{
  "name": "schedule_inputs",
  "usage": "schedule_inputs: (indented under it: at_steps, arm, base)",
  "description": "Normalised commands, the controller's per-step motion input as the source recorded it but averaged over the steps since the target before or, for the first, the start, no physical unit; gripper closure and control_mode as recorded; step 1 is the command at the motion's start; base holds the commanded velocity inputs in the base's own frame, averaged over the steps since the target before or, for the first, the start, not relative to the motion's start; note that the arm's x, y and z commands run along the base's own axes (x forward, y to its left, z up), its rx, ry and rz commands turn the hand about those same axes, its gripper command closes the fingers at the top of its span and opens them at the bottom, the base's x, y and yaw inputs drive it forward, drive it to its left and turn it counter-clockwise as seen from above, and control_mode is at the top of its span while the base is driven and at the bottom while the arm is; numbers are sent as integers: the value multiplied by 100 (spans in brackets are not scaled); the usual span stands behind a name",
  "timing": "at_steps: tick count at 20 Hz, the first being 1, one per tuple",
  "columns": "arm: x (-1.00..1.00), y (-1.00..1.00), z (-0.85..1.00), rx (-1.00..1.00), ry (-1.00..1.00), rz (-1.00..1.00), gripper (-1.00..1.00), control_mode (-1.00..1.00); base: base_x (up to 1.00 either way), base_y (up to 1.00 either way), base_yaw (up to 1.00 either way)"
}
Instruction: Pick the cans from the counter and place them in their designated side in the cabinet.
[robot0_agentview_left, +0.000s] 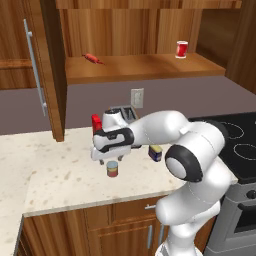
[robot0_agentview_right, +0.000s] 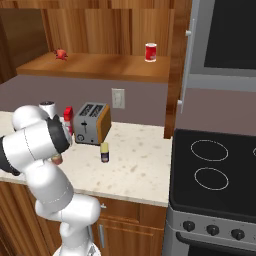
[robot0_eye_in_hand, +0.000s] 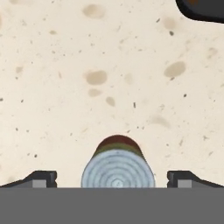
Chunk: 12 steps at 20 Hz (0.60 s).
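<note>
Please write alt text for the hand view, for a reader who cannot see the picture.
The open two-finger gripper looks straight down on a small round can with a pale grey ringed top and red lower label, which stands between its two dark fingertips without touching them. Around it spreads the beige speckled stone counter, and a dark rounded object cuts into the top right corner.

Grey-topped red can (robot0_agentview_left: 112, 169) and yellow-topped dark blue can (robot0_agentview_left: 155, 152) stand upright, apart, on the beige counter (robot0_agentview_left: 50, 175).
</note>
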Motion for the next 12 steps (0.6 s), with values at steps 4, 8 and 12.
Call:
schedule_inputs:
  at_steps: [4, 8, 12]
  arm:
    - [-1, 0, -12, 0, 0, 0, -100, -100]
    - [-1, 0, -12, 0, 0, 0, -100, -100]
    - [0, 0, -13, 0, 0, 0, -100, -100]
  base:
    - [0, 0, 0]
    - [0, 0, 0]
    - [0, 0, 0]
